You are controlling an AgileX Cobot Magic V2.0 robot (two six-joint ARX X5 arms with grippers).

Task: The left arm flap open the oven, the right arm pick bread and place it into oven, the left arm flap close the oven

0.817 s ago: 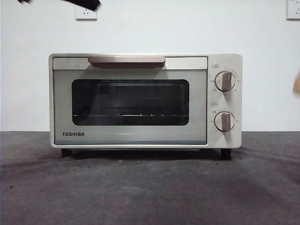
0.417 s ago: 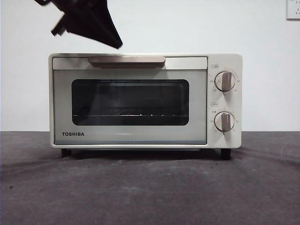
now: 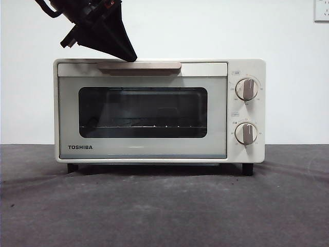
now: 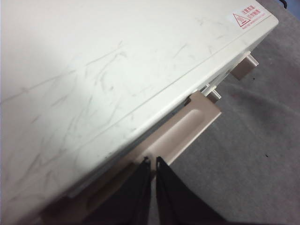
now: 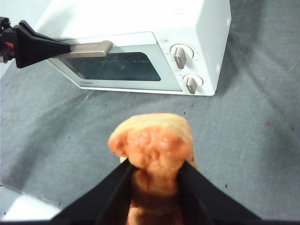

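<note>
At upper left of the front view, the left gripper, jaws nearly together, is touching the handle of the shut oven, while the right gripper is clamping the bread above the table.

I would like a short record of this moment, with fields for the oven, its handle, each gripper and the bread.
oven: door shut, standing on the grey table
handle: taupe bar along the top of the door
left gripper: jaws nearly together, tip at the handle
right gripper: shut on the bread, raised above the table in front of the oven
bread: golden-tan, held between the right jaws, not yet in the oven
</note>
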